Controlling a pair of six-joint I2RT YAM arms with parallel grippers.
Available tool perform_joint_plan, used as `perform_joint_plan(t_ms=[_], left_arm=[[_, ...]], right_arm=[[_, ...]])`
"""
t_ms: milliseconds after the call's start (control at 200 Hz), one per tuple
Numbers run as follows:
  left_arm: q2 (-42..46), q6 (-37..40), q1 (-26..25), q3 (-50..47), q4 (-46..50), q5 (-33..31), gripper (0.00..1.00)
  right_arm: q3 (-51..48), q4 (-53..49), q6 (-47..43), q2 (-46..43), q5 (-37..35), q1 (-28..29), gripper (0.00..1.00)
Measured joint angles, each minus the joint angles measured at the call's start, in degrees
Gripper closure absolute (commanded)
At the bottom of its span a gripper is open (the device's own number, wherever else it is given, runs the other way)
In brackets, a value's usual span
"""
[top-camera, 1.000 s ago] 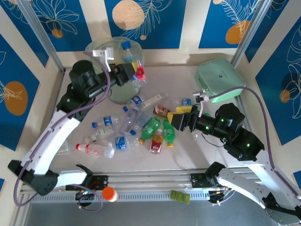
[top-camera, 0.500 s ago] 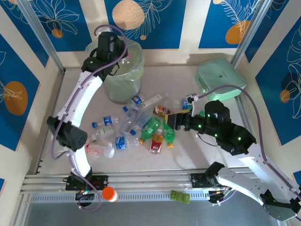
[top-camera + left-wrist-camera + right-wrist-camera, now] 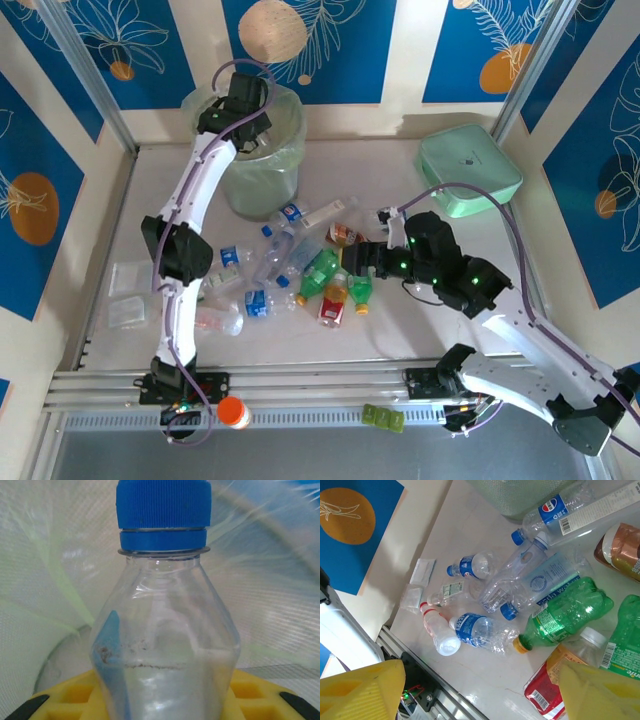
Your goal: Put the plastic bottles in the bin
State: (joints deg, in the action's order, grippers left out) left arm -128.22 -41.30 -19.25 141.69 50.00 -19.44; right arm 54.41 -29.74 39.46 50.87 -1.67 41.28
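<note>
By the left edge of the bench (image 3: pixel 135 195) lie two flat clear wrappers (image 3: pixel 128 293). Just right of them the left arm rises and bends over the bin (image 3: pixel 262 178), which stands at the far edge, left of the middle. The left claw (image 3: pixel 246 122) hangs in the bin's mouth. Seen from its wrist, the yellow fingers (image 3: pixel 65 697) are pinching a clear bottle (image 3: pixel 162 630) low on its body. Its blue cap (image 3: pixel 163 512) points away from the claw, and the bin's pale-green wall and thin liner (image 3: pixel 45 570) lie all around it (so this bottle is inside the rim, not yet let go).

On the middle of the bench, in front of the bin, the other plastic bottles (image 3: pixel 290 265) lie on their sides in a loose heap. A red-capped clear one (image 3: pixel 439 632) lies toward the left, with several blue-labelled clear ones (image 3: pixel 480 630) beside it. Further right are two green bottles (image 3: pixel 322 270) side by side, and an orange-red bottle (image 3: pixel 333 305) touches them on the near side.

The right claw (image 3: pixel 365 262) hovers over the right side of the heap, by the green pair. Its fingers are spread wide with nothing between them.

In the far right corner sits a flat mint-green case (image 3: pixel 468 168), well apart from the heap.
</note>
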Motion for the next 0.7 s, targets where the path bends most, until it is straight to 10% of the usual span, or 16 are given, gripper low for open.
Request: perform_joint_plan(t_ms=[355, 700], left_arm=[[-2.5, -2.6, 0.7, 0.2, 2.1, 4.8, 0.28], [-2.1, -2.4, 0.8, 0.3, 2.1, 6.6, 0.26]], right_arm=[[-1.4, 0.8, 0.2, 0.4, 0.0, 0.0, 0.19], [-1.5, -0.2, 0.0, -2.4, -1.7, 0.2, 0.19]])
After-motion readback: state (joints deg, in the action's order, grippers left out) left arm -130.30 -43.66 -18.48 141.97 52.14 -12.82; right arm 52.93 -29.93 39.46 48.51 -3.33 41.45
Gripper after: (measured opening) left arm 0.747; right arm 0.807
